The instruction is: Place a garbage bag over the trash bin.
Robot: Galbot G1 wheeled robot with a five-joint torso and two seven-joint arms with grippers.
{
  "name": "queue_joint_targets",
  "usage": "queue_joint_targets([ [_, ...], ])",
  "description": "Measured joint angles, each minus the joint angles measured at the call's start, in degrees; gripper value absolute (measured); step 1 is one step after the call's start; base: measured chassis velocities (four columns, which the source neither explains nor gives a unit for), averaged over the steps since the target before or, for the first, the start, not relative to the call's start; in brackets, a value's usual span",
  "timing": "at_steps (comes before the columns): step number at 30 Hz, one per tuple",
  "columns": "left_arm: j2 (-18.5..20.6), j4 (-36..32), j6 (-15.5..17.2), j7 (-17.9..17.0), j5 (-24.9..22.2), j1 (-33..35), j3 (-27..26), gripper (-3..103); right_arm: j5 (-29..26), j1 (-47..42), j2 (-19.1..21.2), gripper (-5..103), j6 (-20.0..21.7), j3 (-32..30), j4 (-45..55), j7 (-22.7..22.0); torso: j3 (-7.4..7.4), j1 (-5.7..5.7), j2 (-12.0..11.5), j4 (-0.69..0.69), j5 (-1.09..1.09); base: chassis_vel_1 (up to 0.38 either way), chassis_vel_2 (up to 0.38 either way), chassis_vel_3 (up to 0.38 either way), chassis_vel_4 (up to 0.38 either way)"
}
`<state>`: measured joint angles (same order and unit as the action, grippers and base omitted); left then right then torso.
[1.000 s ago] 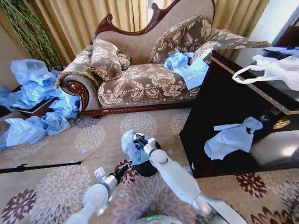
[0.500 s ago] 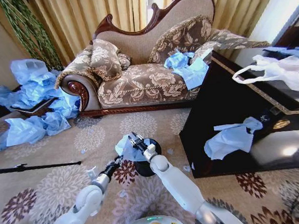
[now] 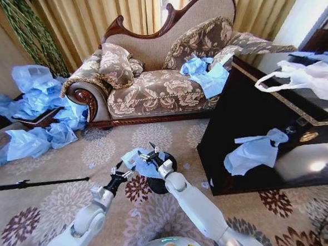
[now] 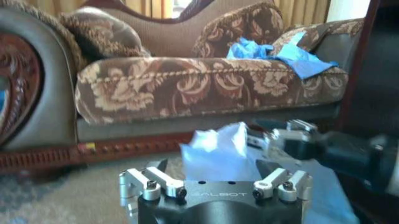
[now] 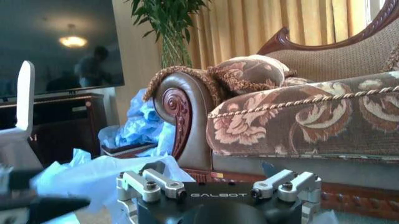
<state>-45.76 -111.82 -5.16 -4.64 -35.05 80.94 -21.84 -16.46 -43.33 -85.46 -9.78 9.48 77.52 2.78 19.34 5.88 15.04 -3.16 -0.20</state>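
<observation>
The light-blue garbage bag (image 3: 136, 163) lies spread over the top of the small black trash bin (image 3: 158, 184) on the carpet in front of the sofa. My right gripper (image 3: 148, 154) sits on top of the bag above the bin, fingers spread. At the bag's left edge is my left gripper (image 3: 121, 173), open, with the plastic reaching between its fingers. The left wrist view shows the bag (image 4: 215, 151) rising between the open fingers, with the right gripper (image 4: 293, 140) beyond it. In the right wrist view the bag (image 5: 93, 177) bunches beside one finger.
A patterned sofa (image 3: 156, 90) stands behind, with blue bags (image 3: 205, 73) on its seat. More blue bags (image 3: 35, 114) are piled at the left. A dark table (image 3: 253, 117) on the right carries another blue bag (image 3: 255, 151) and a white handled bag (image 3: 303, 78). A black rod (image 3: 34, 184) lies on the carpet.
My right arm has risen a little above the bin and its fingers have spread. My left arm has reached forward to the bag's left edge.
</observation>
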Motion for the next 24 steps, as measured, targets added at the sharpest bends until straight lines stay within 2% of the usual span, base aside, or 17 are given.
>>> queue_joint_targets([
  [2, 0.3, 0.4, 0.0, 0.0, -0.1, -0.8, 0.3, 98, 0.1, 0.0, 0.1, 99, 0.0, 0.0, 0.0, 0.0, 0.0, 0.0, 0.0, -0.01, 0.0, 0.0, 0.0, 0.0, 0.0],
  [3, 0.8, 0.9, 0.3, -0.2, -0.4, -1.9, 0.8, 102, 0.1, -0.2, 0.3, 100, 0.0, 0.0, -0.1, 0.0, 0.0, 0.01, 0.0, -0.02, -0.01, 0.0, 0.0, 0.0, 0.0],
  [10, 1.8, 2.9, 3.7, -1.2, 1.3, -4.8, 2.6, 99, 0.8, -1.6, 0.5, 100, -0.4, -0.5, -0.8, 0.0, 0.0, 0.01, 0.0, -0.01, 0.0, 0.0, 0.0, 0.0, 0.0],
  [11, 1.7, 3.8, 4.1, -1.3, 3.5, -5.3, 3.0, 89, 0.8, -1.8, 0.4, 100, -0.5, -0.6, -0.8, 0.0, 0.0, 0.0, 0.0, -0.01, 0.0, 0.0, 0.0, 0.0, 0.0],
  [13, 1.6, 4.3, 4.2, -1.3, 4.8, -5.5, 3.2, 89, 0.8, -1.9, 0.4, 100, -0.5, -0.6, -0.8, 0.0, 0.0, 0.0, 0.0, -0.01, 0.0, 0.0, 0.0, 0.0, 0.0],
  [17, 2.0, 5.1, 3.5, 0.2, 7.7, -5.6, 3.5, 68, 0.8, -1.8, 0.1, 100, -0.6, -0.4, -0.9, 0.0, 0.0, 0.0, 0.0, 0.0, 0.0, 0.0, 0.0, 0.0, 0.0],
  [18, 2.0, 5.1, 3.5, 0.2, 7.7, -5.6, 3.5, 68, 0.8, -1.8, 0.1, 100, -0.6, -0.4, -0.9, 0.0, 0.0, 0.0, 0.0, 0.0, 0.0, 0.0, 0.0, 0.0, 0.0],
  [20, 2.4, 5.8, 2.1, 0.8, 9.5, -5.6, 3.4, 57, 0.9, -1.7, 0.0, 100, -0.7, -0.3, -0.9, 0.0, 0.0, 0.0, 0.0, 0.0, 0.0, 0.0, 0.0, 0.0, 0.0],
  [22, 2.5, 6.1, 1.7, 0.8, 10.1, -5.7, 3.4, 57, 0.9, -1.7, 0.0, 100, -0.8, -0.3, -0.9, 0.0, 0.0, 0.0, 0.0, 0.0, 0.0, 0.0, 0.0, 0.0, 0.0],
  [24, 1.9, 6.9, 0.7, -0.8, 10.1, -6.4, 3.8, 46, 0.8, -2.1, 0.2, 100, -1.1, -0.3, -0.4, 0.0, 0.0, 0.0, 0.0, 0.0, 0.0, 0.0, 0.0, 0.0, 0.0],
])
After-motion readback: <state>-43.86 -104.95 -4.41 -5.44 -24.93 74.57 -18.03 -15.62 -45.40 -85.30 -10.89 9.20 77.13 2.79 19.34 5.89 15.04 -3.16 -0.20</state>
